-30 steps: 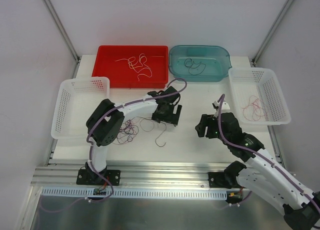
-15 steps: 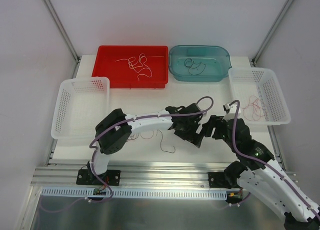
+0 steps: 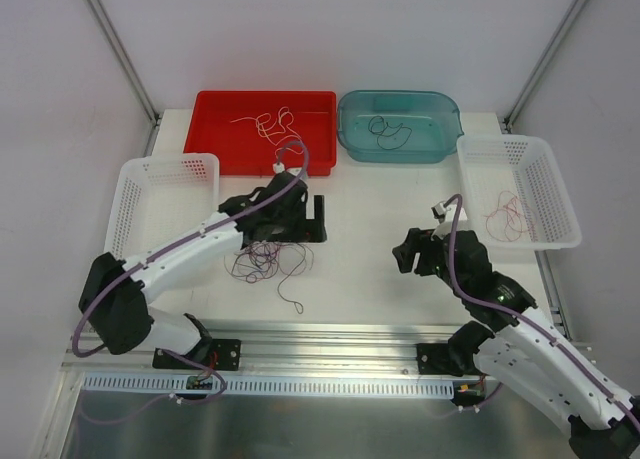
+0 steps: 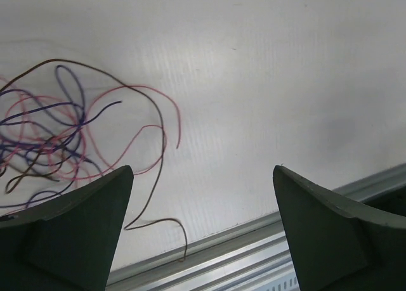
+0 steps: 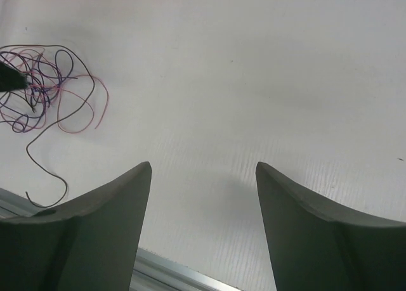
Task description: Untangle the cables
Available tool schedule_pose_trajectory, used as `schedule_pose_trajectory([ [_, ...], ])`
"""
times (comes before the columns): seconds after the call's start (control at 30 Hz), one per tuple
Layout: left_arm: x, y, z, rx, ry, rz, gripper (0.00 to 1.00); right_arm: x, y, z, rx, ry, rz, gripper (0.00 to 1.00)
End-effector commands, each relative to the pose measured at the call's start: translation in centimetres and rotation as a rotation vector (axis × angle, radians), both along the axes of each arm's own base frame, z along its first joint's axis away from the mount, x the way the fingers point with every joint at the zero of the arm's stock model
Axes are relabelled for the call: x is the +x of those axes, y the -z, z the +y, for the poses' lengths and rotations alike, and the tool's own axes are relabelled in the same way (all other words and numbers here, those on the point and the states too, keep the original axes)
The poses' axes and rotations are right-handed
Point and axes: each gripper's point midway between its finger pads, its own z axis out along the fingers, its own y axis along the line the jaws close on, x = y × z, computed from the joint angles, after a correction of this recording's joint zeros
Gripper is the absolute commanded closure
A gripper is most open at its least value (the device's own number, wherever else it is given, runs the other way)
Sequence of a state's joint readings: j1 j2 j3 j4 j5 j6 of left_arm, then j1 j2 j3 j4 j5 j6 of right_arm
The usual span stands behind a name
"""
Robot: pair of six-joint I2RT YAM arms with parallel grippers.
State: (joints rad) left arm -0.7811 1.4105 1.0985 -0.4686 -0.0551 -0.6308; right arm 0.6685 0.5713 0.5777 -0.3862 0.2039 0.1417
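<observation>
Left gripper (image 3: 312, 219): swung back beside cables (image 3: 265, 262), arm outstretched, jaws wide, empty. Right gripper (image 3: 405, 254): withdrawn right of cables, jaws parted, empty. Wrist views show pink strands clearly.

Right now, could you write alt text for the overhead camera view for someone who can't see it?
A loose tangle of thin cables lies on a white table beside the open left gripper; the right gripper hovers apart. Behind: a red tray, teal tub and two white baskets.

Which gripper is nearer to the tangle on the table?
Left. The left gripper hangs beside the tangle, on its far side; the right gripper stands off to the right.
</observation>
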Motion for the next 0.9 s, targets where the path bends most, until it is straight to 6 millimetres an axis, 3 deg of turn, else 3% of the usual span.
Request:
schedule_pose_trajectory([
  [0.0, 0.3, 0.3, 5.3, 0.078, -0.136, -0.019, 0.06, 0.2, -0.1, 1.3, 0.010, -0.052, -0.005, 0.29],
  [0.1, 0.6, 0.3, 7.9, 0.094, -0.196, -0.026, 0.06, 0.4, -0.1, 2.2, 0.018, -0.079, -0.001, 0.29],
  [0.13, 0.9, 1.0, 9.4, 0.111, -0.241, -0.006, 0.06, 0.5, 0.0, 2.5, 0.017, -0.086, 0.004, 0.29],
  [0.27, 1.1, 3.3, 12.1, 0.152, -0.314, 0.060, 0.06, 0.4, 0.3, 3.4, 0.015, -0.112, 0.019, 0.29],
  [0.37, 1.2, 4.9, 11.8, 0.169, -0.302, 0.124, 0.07, 0.3, 0.7, 3.8, 0.009, -0.120, 0.025, 0.29],
  [0.5, 1.6, 6.5, 9.1, 0.097, -0.241, 0.200, 0.10, 0.1, 1.0, 3.9, 0.004, -0.117, 0.031, 0.29],
  [0.57, 1.8, 7.0, 6.5, 0.016, -0.183, 0.233, 0.12, 0.0, 1.0, 3.8, 0.003, -0.109, 0.027, 0.29],
  [0.77, 1.3, 5.3, -3.0, -0.095, 0.050, 0.213, 0.13, -0.1, 1.2, 3.0, -0.005, -0.073, 0.021, 0.29],
  [0.8, 1.3, 3.7, -5.2, -0.142, 0.101, 0.198, 0.13, -0.1, 1.1, 2.8, 0.002, -0.063, 0.013, 0.29],
  [0.87, -0.5, 3.0, -9.0, -0.180, 0.209, 0.199, 0.14, 0.0, 1.1, 2.4, 0.004, -0.038, 0.008, 0.29],
])
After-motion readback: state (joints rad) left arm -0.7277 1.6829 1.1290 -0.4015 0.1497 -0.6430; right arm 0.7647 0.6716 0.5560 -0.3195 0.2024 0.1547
